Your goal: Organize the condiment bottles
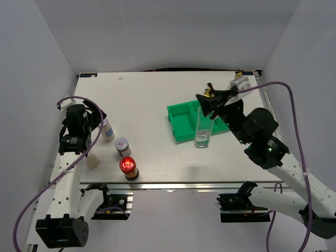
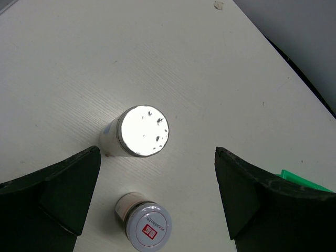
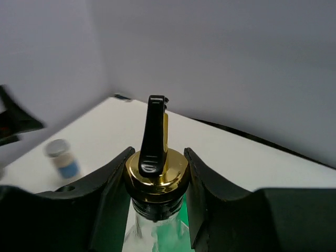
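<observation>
Top view: a white table. The right gripper is clamped on the gold top of a tall clear glass bottle. The bottle hangs upright with its base above the near wall of a green tray, right of centre. The base is clear of the table. At the left, the left gripper hangs over a silver-lidded shaker. Just near of that are a small jar with a red-marked lid and a dark red-capped bottle.

Left wrist view: both fingers stand wide apart, holding nothing. The shaker is between them and the jar is nearer the camera.

Right wrist view: the fingers press either side of the gold collar below a black pourer lever.

Judged advice: the hold is high on a heavy bottle, so it may swing. Move it slowly and upright. Keep the base above the tray wall while moving across, and lower it fully before releasing.
</observation>
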Robot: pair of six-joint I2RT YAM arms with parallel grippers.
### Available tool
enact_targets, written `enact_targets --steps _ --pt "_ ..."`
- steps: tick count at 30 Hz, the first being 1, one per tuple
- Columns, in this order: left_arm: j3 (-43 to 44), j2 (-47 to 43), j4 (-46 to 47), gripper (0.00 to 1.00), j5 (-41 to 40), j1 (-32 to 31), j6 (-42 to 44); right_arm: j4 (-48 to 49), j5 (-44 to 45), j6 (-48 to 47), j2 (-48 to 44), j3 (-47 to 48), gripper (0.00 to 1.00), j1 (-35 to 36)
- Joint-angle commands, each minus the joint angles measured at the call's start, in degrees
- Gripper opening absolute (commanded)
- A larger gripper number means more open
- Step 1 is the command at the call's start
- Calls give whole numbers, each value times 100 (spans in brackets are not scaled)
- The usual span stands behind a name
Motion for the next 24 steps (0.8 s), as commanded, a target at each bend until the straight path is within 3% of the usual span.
enact_targets --steps 1,5,12,20,24 --pt "-99 -91 173 98 176 7 -31 -28 2062 -340 -534 -327 0 -165" --pt "-99 -38 165 98 255 7 -31 33 3249 -920 -896 -459 0 -376" --pt "-178 -29 217 98 246 7 -40 341 3305 -1369 -765 -424 0 -937" --pt "-160 -3 165 98 167 15 -40 200 1717 -702 148 -249 0 -2931" --pt "-160 -12 138 98 88 15 -40 463 766 -666 561 -161 0 -3514"
